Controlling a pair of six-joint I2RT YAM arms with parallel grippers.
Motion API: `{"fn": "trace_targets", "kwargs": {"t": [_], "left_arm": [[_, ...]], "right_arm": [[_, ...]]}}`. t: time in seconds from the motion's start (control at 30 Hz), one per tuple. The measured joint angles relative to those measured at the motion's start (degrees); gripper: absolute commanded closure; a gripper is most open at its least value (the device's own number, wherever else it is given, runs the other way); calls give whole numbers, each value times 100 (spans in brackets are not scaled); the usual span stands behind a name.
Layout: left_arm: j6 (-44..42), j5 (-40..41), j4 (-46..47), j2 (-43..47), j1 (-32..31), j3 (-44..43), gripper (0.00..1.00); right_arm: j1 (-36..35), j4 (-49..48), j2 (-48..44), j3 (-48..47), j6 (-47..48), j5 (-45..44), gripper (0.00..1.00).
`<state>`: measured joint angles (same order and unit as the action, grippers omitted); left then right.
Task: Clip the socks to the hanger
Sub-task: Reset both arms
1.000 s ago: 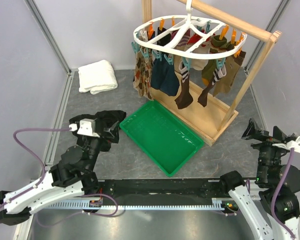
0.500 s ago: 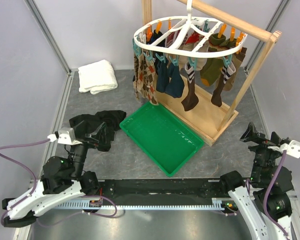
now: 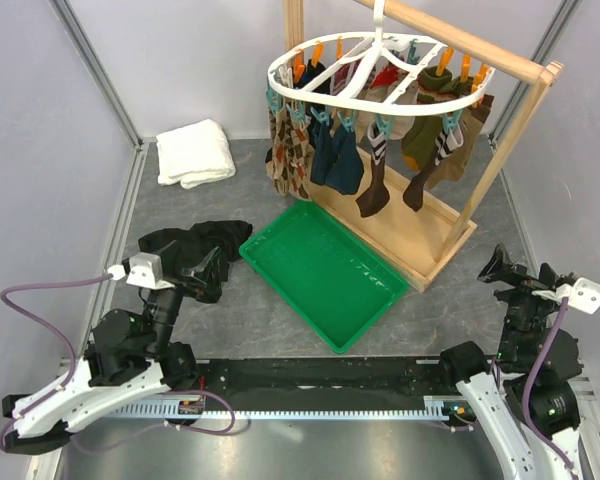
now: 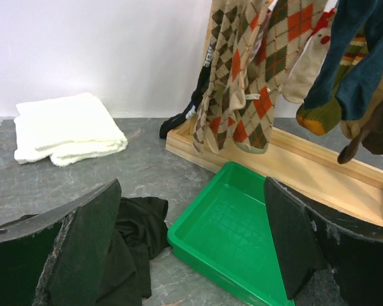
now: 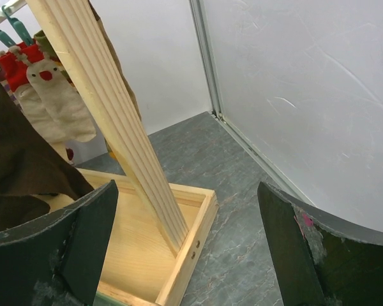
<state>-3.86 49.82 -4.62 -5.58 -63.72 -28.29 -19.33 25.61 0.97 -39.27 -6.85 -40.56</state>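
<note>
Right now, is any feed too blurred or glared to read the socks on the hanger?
Top view: even light, soft shadows, socks and hanger sharp, no glare. Left wrist view: clear, socks cropped at the top, its own dark fingers fill the lower corners. Right wrist view: clear, though the wooden post blocks the middle and socks show only at the left edge.

From above, the top of the hanger (image 3: 363,80) runs off the upper edge, and how each of the socks (image 3: 340,165) is pinned is too small to tell. The black cloth (image 3: 180,243) lies partly behind the left hand (image 3: 208,270). The left wrist view cuts the socks off at the top.
</note>
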Motion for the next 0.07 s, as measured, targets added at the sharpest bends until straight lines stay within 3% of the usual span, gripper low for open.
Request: {"fn": "trace_targets", "kwargs": {"t": [0.07], "left_arm": [[-9,-33,-2,-42,0,0,1]], "right_arm": [[0,-11,0,24,2,-9,2]]}}
